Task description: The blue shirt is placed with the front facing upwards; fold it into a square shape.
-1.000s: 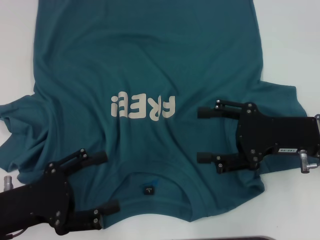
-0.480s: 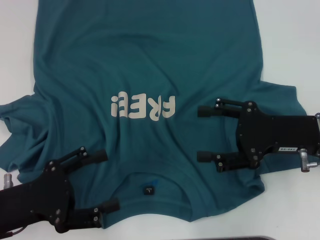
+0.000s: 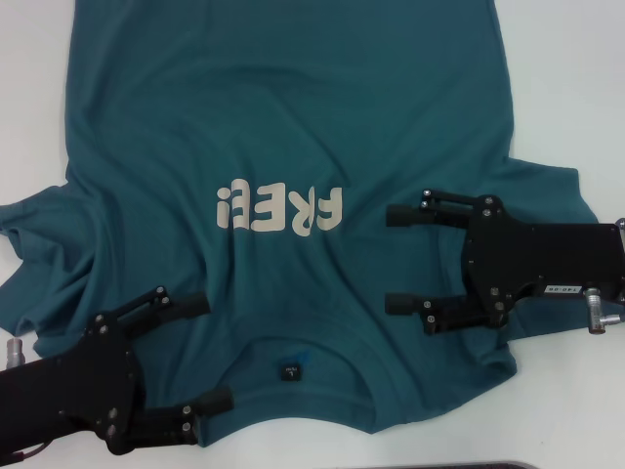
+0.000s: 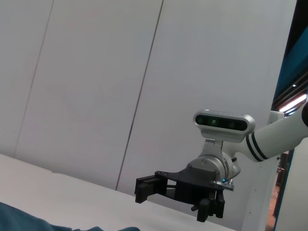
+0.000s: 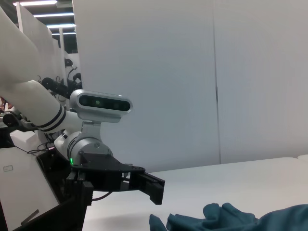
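The blue shirt (image 3: pixel 283 147) lies spread flat on the white table (image 3: pixel 566 78), front up, with its collar (image 3: pixel 293 357) at the near edge toward the robot and its body running away toward the far side. The cream letters "FREE" (image 3: pixel 280 207) sit across the chest, upside down as seen from the head camera. A small black neck label (image 3: pixel 291 371) shows inside the collar. The sleeve on the robot's left (image 3: pixel 24 244) is rumpled and bunched — the one on the right (image 3: pixel 547 195) lies flatter, partly under the arm there.

The left gripper (image 3: pixel 210 354) is over the shoulder area beside the collar, its two fingers spread wide and pointing inward across the cloth with nothing between them. The right gripper (image 3: pixel 393 261) is over the opposite shoulder, just beside the end of the lettering, and its fingers are also spread wide and empty, pointing inward toward the chest.

From each wrist camera the other arm's gripper shows across the table — the right gripper (image 4: pixel 142 189) from the left wrist, the left gripper (image 5: pixel 156 190) from the right wrist — with a rumpled edge of the shirt (image 5: pixel 226 216) low in the foreground.
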{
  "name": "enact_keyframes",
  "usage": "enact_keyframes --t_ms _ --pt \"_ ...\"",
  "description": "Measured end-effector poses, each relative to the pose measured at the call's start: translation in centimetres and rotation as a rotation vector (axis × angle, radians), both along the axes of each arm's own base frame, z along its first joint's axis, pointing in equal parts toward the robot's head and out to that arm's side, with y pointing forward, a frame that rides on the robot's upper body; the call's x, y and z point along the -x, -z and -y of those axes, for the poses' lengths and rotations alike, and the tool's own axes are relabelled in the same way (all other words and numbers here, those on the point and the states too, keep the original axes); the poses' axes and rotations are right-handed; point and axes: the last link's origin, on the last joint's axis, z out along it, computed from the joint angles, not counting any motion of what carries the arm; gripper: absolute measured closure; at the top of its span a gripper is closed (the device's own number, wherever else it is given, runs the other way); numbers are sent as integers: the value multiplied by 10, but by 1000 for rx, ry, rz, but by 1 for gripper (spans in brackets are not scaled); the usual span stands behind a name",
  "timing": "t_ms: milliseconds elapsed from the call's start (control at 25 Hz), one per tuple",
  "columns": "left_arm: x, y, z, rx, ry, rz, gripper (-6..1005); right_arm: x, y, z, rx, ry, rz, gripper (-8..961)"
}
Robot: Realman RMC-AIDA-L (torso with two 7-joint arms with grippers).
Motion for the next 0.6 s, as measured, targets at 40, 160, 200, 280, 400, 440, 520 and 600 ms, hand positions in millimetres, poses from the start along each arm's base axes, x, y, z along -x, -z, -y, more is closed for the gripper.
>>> enact_keyframes --t_ms 40,160,200,280,400,440,520,600 --pt "0 0 0 0 0 0 52 0 0 0 0 0 0 41" --pt "0 0 0 0 1 1 52 0 0 0 0 0 0 42" --pt "0 0 0 0 1 1 52 0 0 0 0 0 0 42" --pt "0 0 0 1 2 1 52 0 0 0 0 0 0 42" --pt "0 0 0 1 2 1 52 0 0 0 0 1 0 42" --pt "0 0 0 0 2 0 52 0 0 0 0 1 0 43" --pt "0 0 0 0 1 0 52 0 0 0 0 1 0 43" --pt "0 0 0 -1 1 -1 53 0 0 0 -1 1 1 43"
